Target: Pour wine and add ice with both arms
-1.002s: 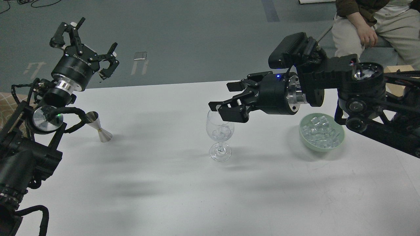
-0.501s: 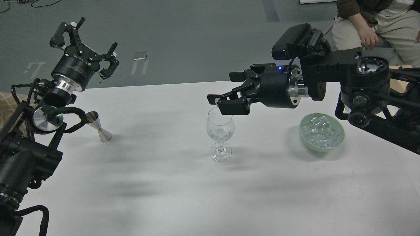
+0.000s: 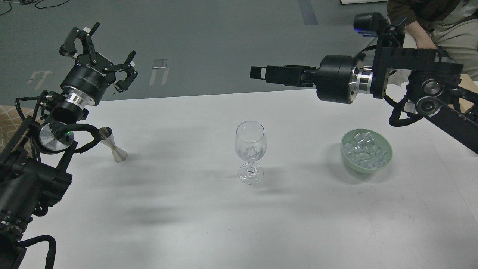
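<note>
A clear wine glass [image 3: 250,149] stands upright mid-table with a few ice cubes [image 3: 251,151] in its bowl. More ice [image 3: 365,148] fills a pale green bowl [image 3: 386,158] to its right. My right gripper [image 3: 259,73] hovers high above the far table edge, up and slightly right of the glass; it points left and shows edge-on, so its fingers cannot be told apart. My left gripper [image 3: 99,52] is raised at the far left, open and empty. No wine shows.
A small steel jigger [image 3: 114,148] stands on the table just right of my left forearm. A seated person [image 3: 429,22] is at the top right behind my right arm. The white table [image 3: 209,224] ends at its far edge, with grey floor beyond.
My right gripper has risen from just over the glass rim, drawn back up and to the right, and turned edge-on. My left arm barely moved.
</note>
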Action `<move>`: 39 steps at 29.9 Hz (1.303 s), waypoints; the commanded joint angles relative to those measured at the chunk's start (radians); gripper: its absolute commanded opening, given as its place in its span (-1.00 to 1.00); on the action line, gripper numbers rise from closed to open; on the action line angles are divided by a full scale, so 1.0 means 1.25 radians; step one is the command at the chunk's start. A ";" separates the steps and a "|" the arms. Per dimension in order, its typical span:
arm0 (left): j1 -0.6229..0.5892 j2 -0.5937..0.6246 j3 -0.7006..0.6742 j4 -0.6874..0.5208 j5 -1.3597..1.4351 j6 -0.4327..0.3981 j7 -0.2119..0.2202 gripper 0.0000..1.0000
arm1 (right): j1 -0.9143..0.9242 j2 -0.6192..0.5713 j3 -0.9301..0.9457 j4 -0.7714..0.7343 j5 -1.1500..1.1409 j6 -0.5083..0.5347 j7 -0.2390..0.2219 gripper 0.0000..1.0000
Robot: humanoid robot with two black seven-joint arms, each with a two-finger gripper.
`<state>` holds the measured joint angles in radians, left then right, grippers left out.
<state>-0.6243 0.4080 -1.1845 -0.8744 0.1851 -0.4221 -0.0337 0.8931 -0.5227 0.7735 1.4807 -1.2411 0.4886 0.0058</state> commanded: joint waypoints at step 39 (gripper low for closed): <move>-0.020 -0.032 0.001 -0.004 0.002 -0.051 0.002 0.95 | 0.003 0.405 0.562 -0.491 0.567 -0.116 -0.010 0.93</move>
<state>-0.6483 0.3781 -1.1815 -0.8791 0.1874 -0.4788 -0.0317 0.8954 -0.0340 1.4658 0.8733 -0.5436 0.3451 -0.0068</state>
